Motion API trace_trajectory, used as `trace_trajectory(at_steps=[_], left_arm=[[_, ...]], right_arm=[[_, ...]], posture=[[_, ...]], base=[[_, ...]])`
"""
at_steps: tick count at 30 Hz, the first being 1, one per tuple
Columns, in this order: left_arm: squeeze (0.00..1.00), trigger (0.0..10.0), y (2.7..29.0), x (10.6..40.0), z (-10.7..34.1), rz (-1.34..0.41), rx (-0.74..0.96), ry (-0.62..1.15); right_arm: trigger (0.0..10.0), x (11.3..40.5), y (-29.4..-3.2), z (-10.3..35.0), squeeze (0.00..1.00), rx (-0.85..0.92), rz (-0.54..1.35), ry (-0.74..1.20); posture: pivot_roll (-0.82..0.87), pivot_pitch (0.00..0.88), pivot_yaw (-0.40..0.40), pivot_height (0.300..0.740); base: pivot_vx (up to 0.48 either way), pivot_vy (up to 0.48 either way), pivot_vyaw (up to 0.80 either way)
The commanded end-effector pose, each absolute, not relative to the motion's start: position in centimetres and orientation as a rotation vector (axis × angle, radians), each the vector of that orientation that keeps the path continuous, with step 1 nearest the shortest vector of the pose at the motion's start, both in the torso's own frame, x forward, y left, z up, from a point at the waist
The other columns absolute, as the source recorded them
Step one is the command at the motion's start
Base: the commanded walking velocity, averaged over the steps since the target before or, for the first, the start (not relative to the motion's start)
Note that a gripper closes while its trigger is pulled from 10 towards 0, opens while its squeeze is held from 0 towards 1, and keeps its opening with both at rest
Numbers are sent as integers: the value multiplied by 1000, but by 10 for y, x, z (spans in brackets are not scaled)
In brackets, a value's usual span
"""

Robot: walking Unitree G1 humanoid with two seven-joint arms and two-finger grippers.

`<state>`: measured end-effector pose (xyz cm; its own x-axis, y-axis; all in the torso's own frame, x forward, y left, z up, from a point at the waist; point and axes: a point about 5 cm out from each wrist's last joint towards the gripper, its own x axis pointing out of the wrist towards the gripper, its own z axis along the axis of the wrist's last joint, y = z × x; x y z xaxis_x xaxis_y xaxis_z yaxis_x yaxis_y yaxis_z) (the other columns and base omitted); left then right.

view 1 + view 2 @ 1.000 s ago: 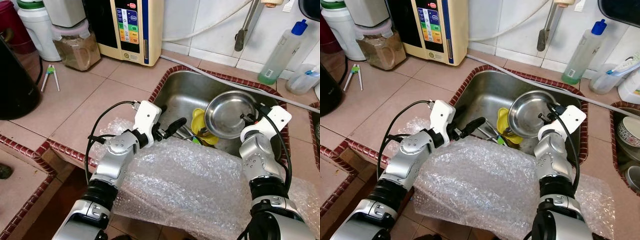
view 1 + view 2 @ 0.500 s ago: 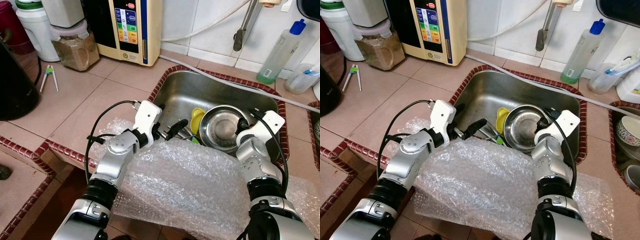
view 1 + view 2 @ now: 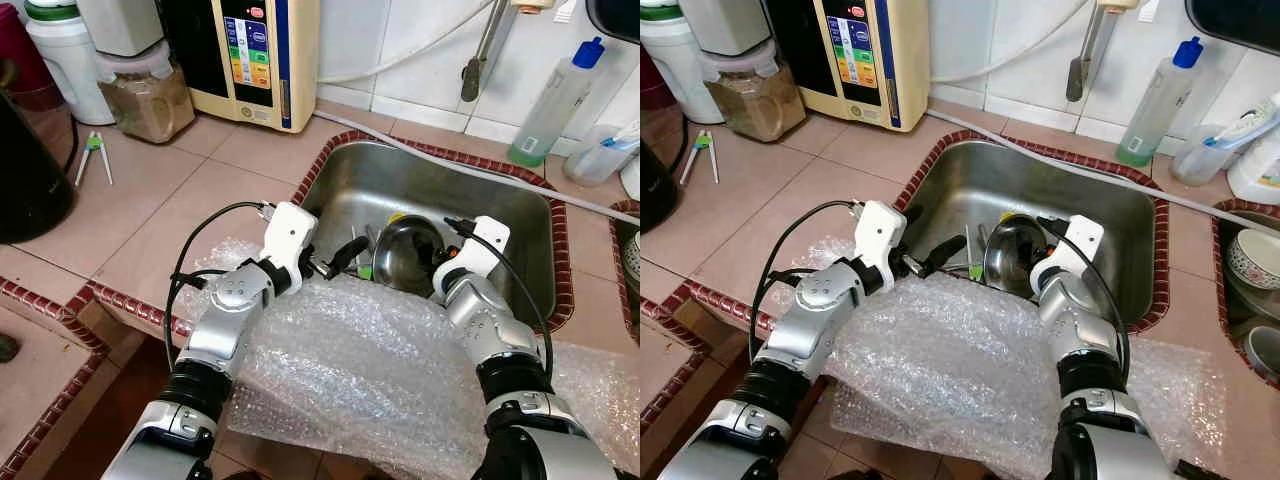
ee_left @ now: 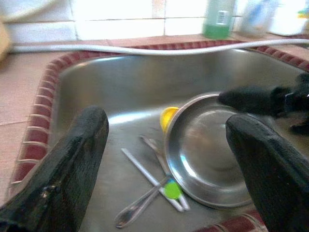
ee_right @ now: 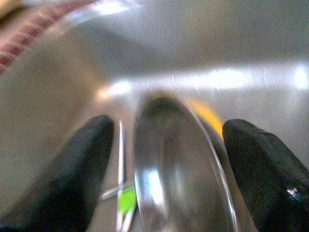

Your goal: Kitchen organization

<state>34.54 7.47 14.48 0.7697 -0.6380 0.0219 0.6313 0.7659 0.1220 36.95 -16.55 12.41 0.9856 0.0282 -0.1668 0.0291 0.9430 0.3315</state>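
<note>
Stainless steel bowl (image 3: 400, 255) lies in the sink (image 3: 340, 195), beside a yellow item and loose cutlery (image 3: 365, 262); bubble wrap (image 3: 370, 350) drapes the counter (image 3: 170, 190) edge. From the left wrist, the left pincer (image 4: 166, 159) hovers wide apart, holding nothing, above spoons. From the right wrist, the right pincer (image 5: 166, 169) spreads either side of the bowl's rim, apparently not gripping. The step appears to be clearing the sink; next, the right fingers must close on the rim.

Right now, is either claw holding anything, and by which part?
Nothing is held. The right claw is open, fingers straddling the steel bowl's rim without closing. The left claw hangs open over the sink.
</note>
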Motion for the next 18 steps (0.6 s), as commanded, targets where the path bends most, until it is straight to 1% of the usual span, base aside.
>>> trace_trajectory(at_steps=[1, 5, 7, 8, 10, 13, 16, 18], left_arm=[[1000, 10000, 83, 346, 148, -603, 115, -107], [1000, 10000, 85, 345, 153, -585, 104, -142], [1000, 10000, 88, 343, 154, -573, 99, -157], [1000, 10000, 88, 343, 154, -573, 99, -157], [1000, 10000, 88, 340, 151, -570, 99, -155], [1000, 10000, 88, 338, 149, -564, 102, -151], [1000, 10000, 88, 334, 147, -554, 102, -151], [1000, 10000, 89, 333, 148, -546, 95, -160]], right_arm=[[10000, 371, -160, 152, 1000, 209, 96, 6], [10000, 369, -158, 156, 1000, 220, 133, -20], [10000, 366, -154, 150, 1000, 183, 190, 24], [10000, 366, -154, 150, 1000, 183, 190, 24], [10000, 364, -151, 139, 1000, 127, 232, 94], [10000, 362, -148, 135, 1000, 101, 266, 118], [10000, 360, -143, 146, 1000, 112, 329, 36], [10000, 359, -143, 161, 1000, 178, 330, -71]], posture=[[-11, 121, -13, 740], [-15, 121, -15, 740], [-16, 119, -17, 740], [-16, 119, -17, 740], [-15, 117, -20, 740], [-13, 116, -21, 740], [-11, 115, -23, 740], [-9, 114, -26, 740]], base=[[0, 0, 0], [0, 0, 0], [0, 0, 0], [0, 0, 0], [0, 0, 0], [0, 0, 0], [0, 0, 0], [0, 0, 0]])
